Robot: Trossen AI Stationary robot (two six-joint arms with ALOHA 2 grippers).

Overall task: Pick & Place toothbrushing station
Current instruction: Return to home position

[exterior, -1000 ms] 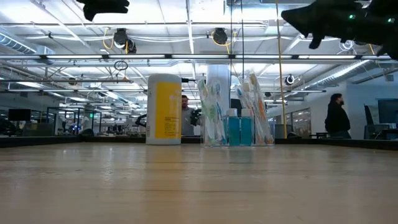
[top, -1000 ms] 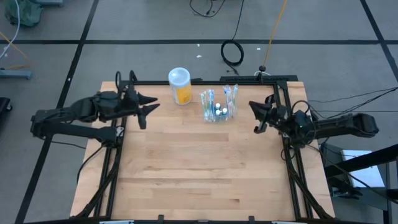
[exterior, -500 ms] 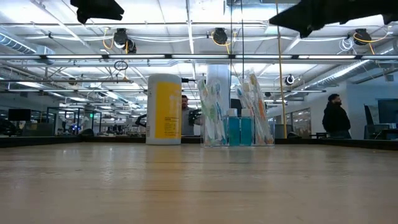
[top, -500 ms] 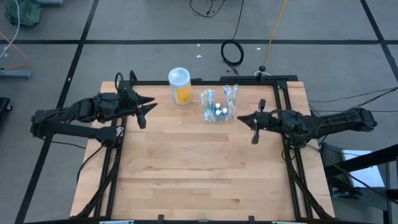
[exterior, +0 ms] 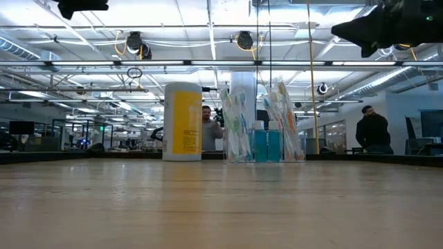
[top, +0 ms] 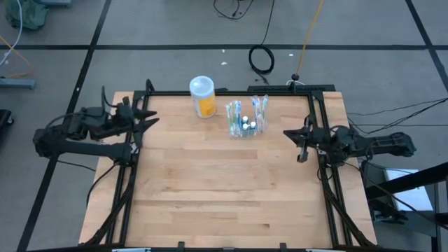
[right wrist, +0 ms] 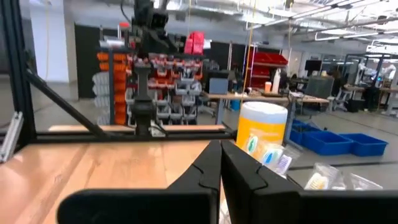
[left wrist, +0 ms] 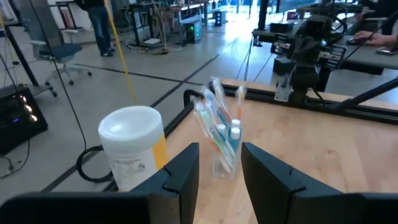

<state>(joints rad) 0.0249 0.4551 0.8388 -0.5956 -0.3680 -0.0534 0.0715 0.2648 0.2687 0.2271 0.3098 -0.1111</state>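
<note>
The toothbrushing station (top: 246,120), a low see-through holder with upright brushes and tubes, stands on its base at the table's far middle. It also shows in the low view (exterior: 263,124), the left wrist view (left wrist: 221,140) and the right wrist view (right wrist: 277,158). My left gripper (top: 148,122) hovers open and empty at the far left; the left wrist view (left wrist: 221,165) shows the gap between its fingers. My right gripper (top: 288,135) hovers to the right of the station, clear of it, and the right wrist view (right wrist: 221,152) shows its fingers shut.
A white canister with a yellow label (top: 202,96) stands just left of the station. Black frame rails (top: 315,112) run along the table's far, left and right edges. The near wooden surface (top: 224,196) lies open. People stand in the room beyond (exterior: 374,131).
My left gripper has drawn back toward the table's left edge. My right gripper first went toward the station, then back toward the right edge. The station and the canister have kept still.
</note>
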